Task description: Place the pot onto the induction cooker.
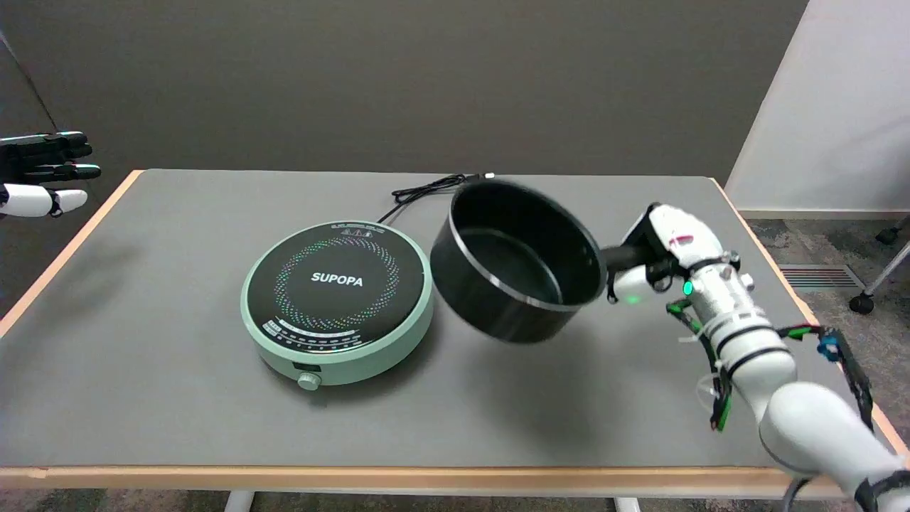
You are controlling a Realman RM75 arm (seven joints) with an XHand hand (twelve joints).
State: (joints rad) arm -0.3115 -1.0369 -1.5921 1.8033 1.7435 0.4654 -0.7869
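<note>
A grey table (142, 398) with a light wooden edge is filling most of the view, and behind it a dark grey wall is standing, with a white panel at the far right and a bit of patterned carpet below that panel. The induction cooker (338, 302), round, pale green with a black glass top carrying the word SUPOPA, is sitting on the table, and I am using it as the landmark here. Its black power cord (426, 190) is lying behind the cooker, running toward the far edge of the table. To the right of the cooker the right hand (657, 259) is reaching in on its white arm, and its fingers are closing around the short black handle of the pot (519, 263), so the hand is gripping the pot by this handle; how tightly each finger is wrapping I cannot tell. The pot, black with a thin silver rim, is hanging in the air just to the right of the cooker, tilted so that its open mouth is facing up and toward the camera, and its left wall is appearing very near the cooker's right rim. Its shadow is falling on the table below it, right of the cooker.
</note>
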